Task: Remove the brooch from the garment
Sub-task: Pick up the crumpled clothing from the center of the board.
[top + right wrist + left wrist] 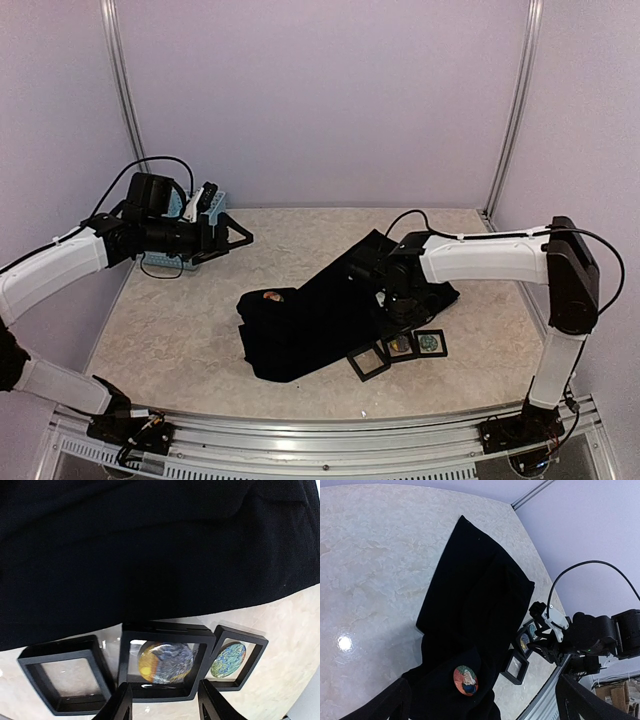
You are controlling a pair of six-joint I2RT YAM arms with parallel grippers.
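Observation:
The black garment (320, 320) lies crumpled mid-table. The brooch (271, 296), an oval in red, green and blue, sits on its left fold, and in the left wrist view the brooch (465, 680) lies on the garment (475, 595) just ahead of my fingers. My left gripper (235, 238) hangs open well above and left of it, its midpoint (485, 711) over the cloth. My right gripper (165, 706) is open low over the garment's right edge, its fingertips (118, 704) apart before the middle black frame (165, 662); nothing is held.
Three small black square frames (401, 346) stand in a row by the garment's near right edge. Two hold round pictured discs and the left one (70, 672) is empty. A light-blue basket (185, 215) stands at the back left behind my left gripper. Metal rails run along the near table edge.

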